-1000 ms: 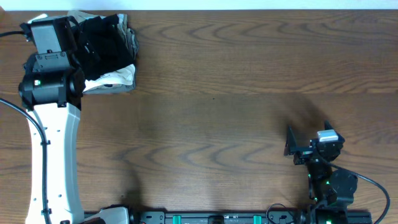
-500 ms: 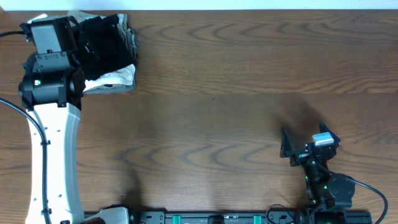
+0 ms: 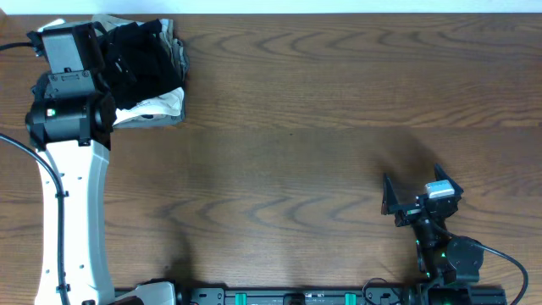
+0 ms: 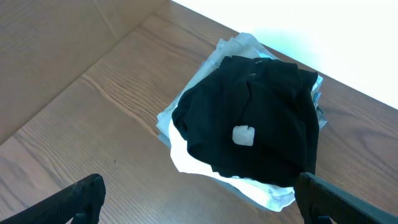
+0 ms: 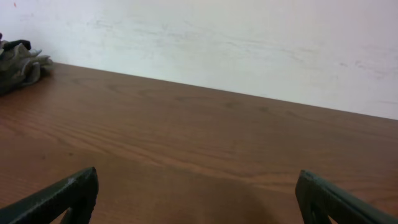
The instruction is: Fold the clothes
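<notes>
The clothes, a crumpled black shirt (image 4: 267,99) with a small white tag, lie on top of a pile at the table's far left corner (image 3: 140,59). My left gripper (image 4: 200,200) hovers open just in front of the pile, its two dark fingers (image 4: 84,194) spread wide to either side, touching nothing. At the front right of the table my right gripper (image 3: 415,202) is open and holds nothing. In the right wrist view that gripper (image 5: 198,190) faces bare wood, far from the shirt.
A white garment (image 4: 255,186) lies under the black shirt and sticks out toward me (image 3: 159,107). Grey-olive fabric (image 3: 177,49) shows at the pile's right side and far off in the right wrist view (image 5: 18,62). The table's far edge (image 3: 339,13) meets a white wall.
My right gripper has shifted slightly left and toward the table's front edge, then stopped. The left arm and the pile have not moved.
</notes>
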`<move>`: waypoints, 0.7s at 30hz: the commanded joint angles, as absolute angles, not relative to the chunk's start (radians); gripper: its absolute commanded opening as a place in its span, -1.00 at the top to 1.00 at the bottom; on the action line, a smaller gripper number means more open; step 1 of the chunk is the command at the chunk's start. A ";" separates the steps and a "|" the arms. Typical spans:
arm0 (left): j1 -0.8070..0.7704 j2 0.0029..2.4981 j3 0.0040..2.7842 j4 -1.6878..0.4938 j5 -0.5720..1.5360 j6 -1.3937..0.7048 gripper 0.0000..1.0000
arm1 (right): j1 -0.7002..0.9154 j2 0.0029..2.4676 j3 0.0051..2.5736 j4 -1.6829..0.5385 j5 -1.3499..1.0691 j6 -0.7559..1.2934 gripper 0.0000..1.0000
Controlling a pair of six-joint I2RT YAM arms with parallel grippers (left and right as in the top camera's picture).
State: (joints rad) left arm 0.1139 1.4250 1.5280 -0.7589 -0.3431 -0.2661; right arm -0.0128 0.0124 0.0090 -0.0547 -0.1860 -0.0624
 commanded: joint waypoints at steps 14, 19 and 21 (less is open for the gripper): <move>0.113 1.399 1.523 -0.831 -0.323 -0.273 -0.96 | -0.002 0.006 0.006 -0.056 -0.191 -0.068 -0.99; 0.112 1.286 1.425 -0.785 -0.207 -0.291 -0.96 | -0.002 0.006 0.006 -0.056 -0.191 -0.068 -0.99; 0.112 1.215 1.330 -0.683 -0.138 -0.291 -0.96 | -0.002 0.006 0.006 -0.056 -0.191 -0.068 -0.99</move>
State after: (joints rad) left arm 0.1139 1.3067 1.4086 -0.7372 -0.2451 -0.2745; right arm -0.0128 0.0124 0.0090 -0.0547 -0.1864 -0.0624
